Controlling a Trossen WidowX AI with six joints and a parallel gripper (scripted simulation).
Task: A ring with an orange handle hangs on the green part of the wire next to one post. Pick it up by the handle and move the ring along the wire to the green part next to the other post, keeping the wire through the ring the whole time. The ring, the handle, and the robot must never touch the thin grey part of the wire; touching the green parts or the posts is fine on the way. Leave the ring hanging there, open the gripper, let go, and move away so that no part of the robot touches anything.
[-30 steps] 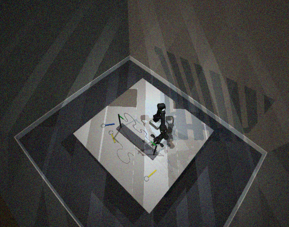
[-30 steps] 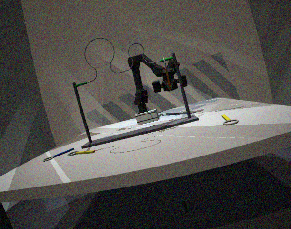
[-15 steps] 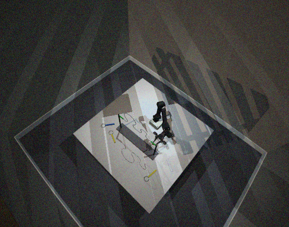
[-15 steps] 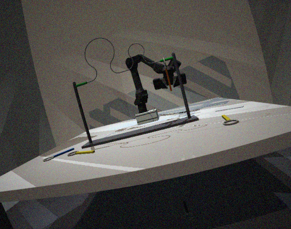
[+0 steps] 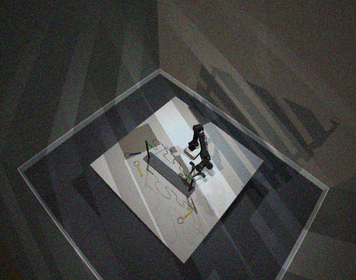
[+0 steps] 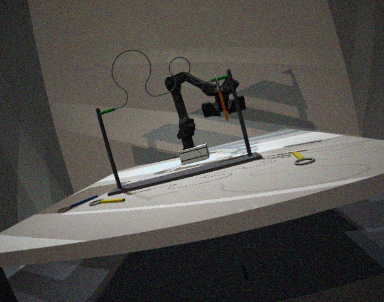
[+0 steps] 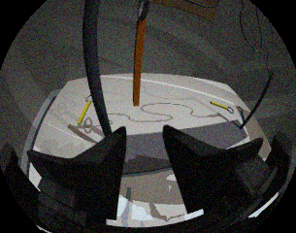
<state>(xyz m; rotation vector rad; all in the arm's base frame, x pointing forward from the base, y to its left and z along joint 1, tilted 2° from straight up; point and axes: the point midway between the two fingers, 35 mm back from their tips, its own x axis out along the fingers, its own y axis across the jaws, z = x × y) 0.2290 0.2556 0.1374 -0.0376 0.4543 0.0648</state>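
Observation:
The ring (image 6: 217, 80) (image 7: 144, 10) is seen nearly edge-on in the exterior view, at the green part (image 6: 223, 77) (image 5: 189, 177) beside the right post (image 6: 243, 129) (image 7: 92, 58). Its orange handle (image 6: 223, 104) (image 7: 137, 63) hangs down, slightly tilted. My gripper (image 7: 144, 130) (image 6: 224, 107) is open and empty; in the wrist view the handle is beyond the fingertips, with a gap. The thin grey wire (image 6: 132, 50) curves to the other green part (image 6: 107, 111) (image 5: 148, 144) at the left post (image 6: 108, 149) (image 7: 258, 99). Whether the wire passes through the ring is too small to tell.
A dark base bar (image 6: 185, 176) (image 5: 167, 174) joins the posts on the table (image 6: 217, 211). A yellow-handled tool (image 6: 112, 201) (image 5: 138, 170) and a blue-handled one (image 6: 83, 201) (image 5: 134, 153) lie by the left post. Another yellow-handled tool (image 6: 298, 155) (image 5: 187, 214) lies beyond the right post.

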